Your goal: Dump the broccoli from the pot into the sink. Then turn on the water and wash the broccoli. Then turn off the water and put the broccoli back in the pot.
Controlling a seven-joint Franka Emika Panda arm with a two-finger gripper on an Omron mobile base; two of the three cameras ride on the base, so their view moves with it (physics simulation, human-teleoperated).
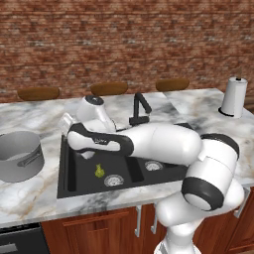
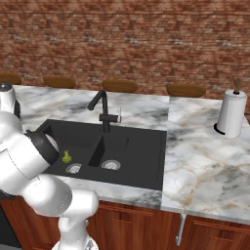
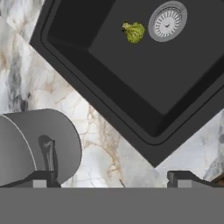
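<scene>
Tool (image 3: 113, 178) w/ fingers wide apart, holding nothing, over the marble bench (image 3: 26, 78) edge. Round grey metal pot (image 1: 20, 155) sits on bench just left of the matte black two-basin sink (image 1: 69, 186), upright. Tiny yellow-green broccoli floret (image 3: 133, 32) w/ pale stalk lies on larger basin floor, near round silver drain (image 3: 167, 20). No readable writing.
</scene>
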